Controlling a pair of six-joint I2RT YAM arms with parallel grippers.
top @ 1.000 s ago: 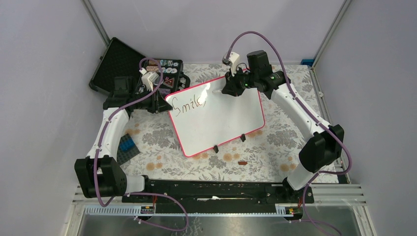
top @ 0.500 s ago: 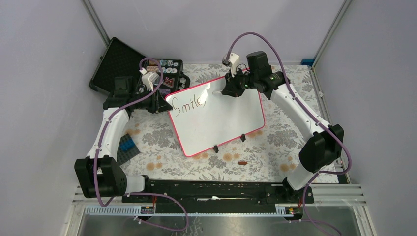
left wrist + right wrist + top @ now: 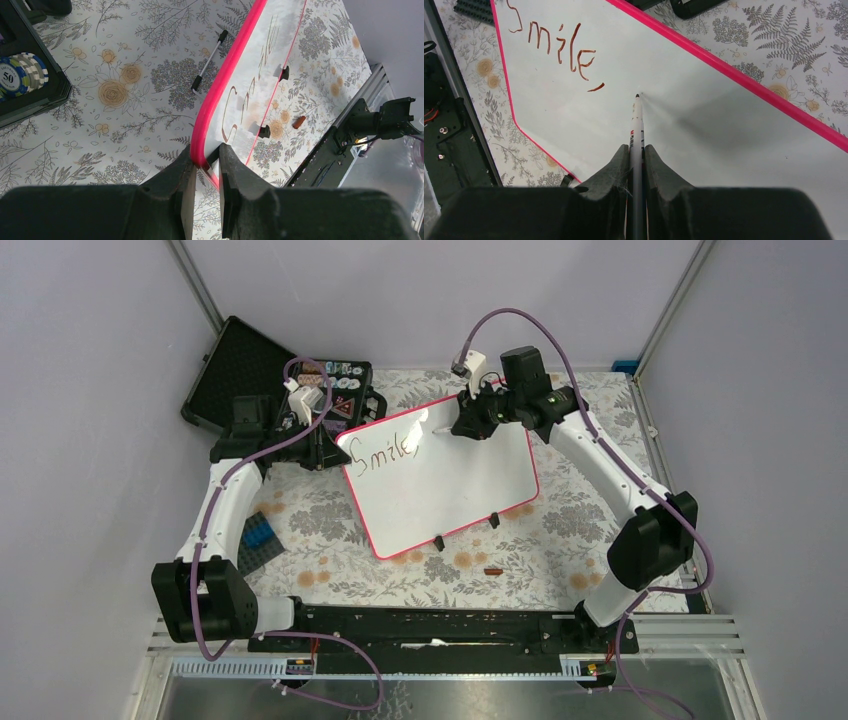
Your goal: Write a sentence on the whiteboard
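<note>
The whiteboard (image 3: 450, 485), white with a pink rim, lies tilted on the flowered cloth on two black clip feet. My left gripper (image 3: 328, 452) (image 3: 206, 152) is shut on its left corner, one finger on each side of the pink rim (image 3: 220, 85). "Smile," (image 3: 392, 449) (image 3: 559, 45) stands in dark strokes along the upper left. My right gripper (image 3: 462, 424) (image 3: 637, 150) is shut on a thin white marker (image 3: 637, 122). Its dark tip sits at the board surface just right of the comma, where its shadow meets it.
An open black case (image 3: 240, 365) with poker chips (image 3: 22, 75) stands at the back left. Dark and blue brick plates (image 3: 262, 538) lie at the left. A small brown piece (image 3: 492, 569) lies near the front. A thin pen (image 3: 209, 62) lies beside the board's far rim.
The right wrist has shifted a hair with the marker. The writing reads the same and the left arm has not moved.
</note>
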